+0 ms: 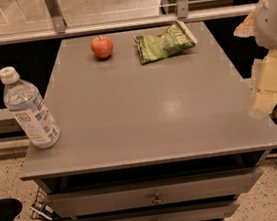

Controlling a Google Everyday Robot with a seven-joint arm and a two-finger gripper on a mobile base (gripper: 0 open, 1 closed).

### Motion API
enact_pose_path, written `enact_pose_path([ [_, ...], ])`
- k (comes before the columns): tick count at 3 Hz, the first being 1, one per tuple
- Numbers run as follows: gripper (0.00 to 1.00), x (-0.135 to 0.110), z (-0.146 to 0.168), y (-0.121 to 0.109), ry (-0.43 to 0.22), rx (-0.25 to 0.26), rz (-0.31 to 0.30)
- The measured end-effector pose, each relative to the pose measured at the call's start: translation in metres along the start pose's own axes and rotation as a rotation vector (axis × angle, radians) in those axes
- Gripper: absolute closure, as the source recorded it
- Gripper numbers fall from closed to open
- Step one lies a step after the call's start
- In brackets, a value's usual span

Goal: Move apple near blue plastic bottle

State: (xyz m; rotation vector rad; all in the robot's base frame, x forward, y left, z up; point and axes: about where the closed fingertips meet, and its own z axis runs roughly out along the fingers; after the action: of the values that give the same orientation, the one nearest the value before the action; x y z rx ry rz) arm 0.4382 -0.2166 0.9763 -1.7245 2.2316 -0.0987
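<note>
The apple [102, 46] is small, round and red-orange with a short dark stem; it sits at the far left of the grey tabletop [143, 112]. The blue plastic bottle [29, 110] stands upright at the table's near left edge, with a white cap and a blue-and-white label. The two are far apart. My gripper [264, 98] is a pale yellowish shape hanging off the table's right edge, below the white arm [272, 13]. It is well away from both the apple and the bottle and holds nothing that I can see.
A green snack bag [164, 43] lies at the far middle of the table, right of the apple. A metal railing [118, 24] runs behind the table. Drawers [154, 193] with knobs face front. Cables [45, 212] lie on the floor at lower left.
</note>
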Motion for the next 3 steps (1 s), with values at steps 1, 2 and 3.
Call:
enact_pose_path([
  [1,0.00,-0.002,0.000,-0.003,-0.011,0.013,-0.001],
  [2,0.00,-0.013,0.006,-0.020,-0.066,0.070,0.014],
  [3,0.00,-0.040,0.026,-0.049,-0.204,0.141,0.075],
])
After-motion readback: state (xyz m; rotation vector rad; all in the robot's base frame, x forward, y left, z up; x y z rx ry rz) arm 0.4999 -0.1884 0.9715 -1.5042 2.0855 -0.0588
